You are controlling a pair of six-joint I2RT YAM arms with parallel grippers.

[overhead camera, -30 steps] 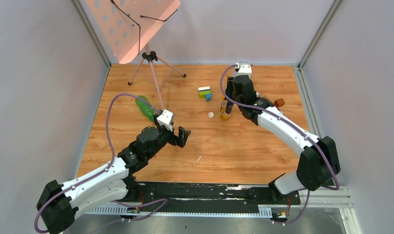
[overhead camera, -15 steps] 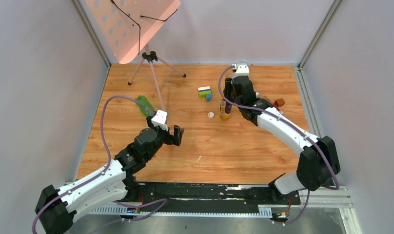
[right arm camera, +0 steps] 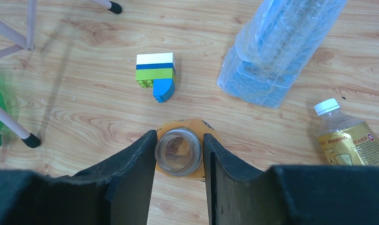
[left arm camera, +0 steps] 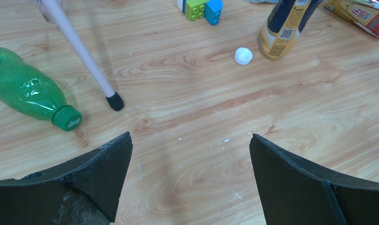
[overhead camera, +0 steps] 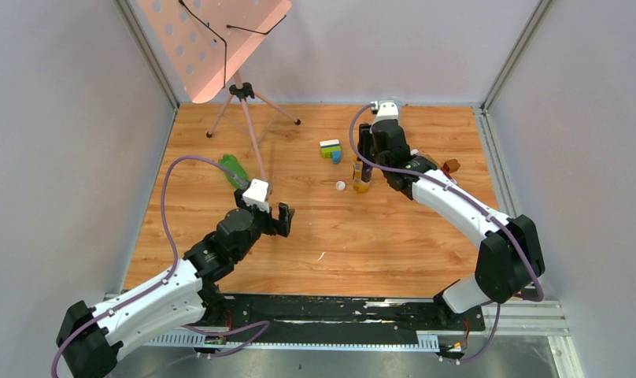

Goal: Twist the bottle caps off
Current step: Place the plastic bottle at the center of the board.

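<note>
Bottle caps (overhead camera: 340,186): one off, two left. Loose white cap (left arm camera: 243,56) lies by the amber bottle (right arm camera: 178,154) near the counter's (left arm camera: 201,108) middle; right end effector (right arm camera: 179,138) brackets its open neck, grip unclear. Green cap (left arm camera: 67,119), second white cap (right arm camera: 327,107): on. Left end effector (left arm camera: 190,137) gapes empty.

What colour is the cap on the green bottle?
Green cap, clearest in the left wrist view.

Left arm (overhead camera: 161,291) low, left fingers (left arm camera: 84,187) spread wide, right arm (overhead camera: 449,201) stretched far, right fingers (right arm camera: 126,178) narrowly parted

Wood-grain tabletop (overhead camera: 362,244); plain grey walls (overhead camera: 63,118); pink perforated stand (overhead camera: 220,47) on tripod, back-left.
</note>
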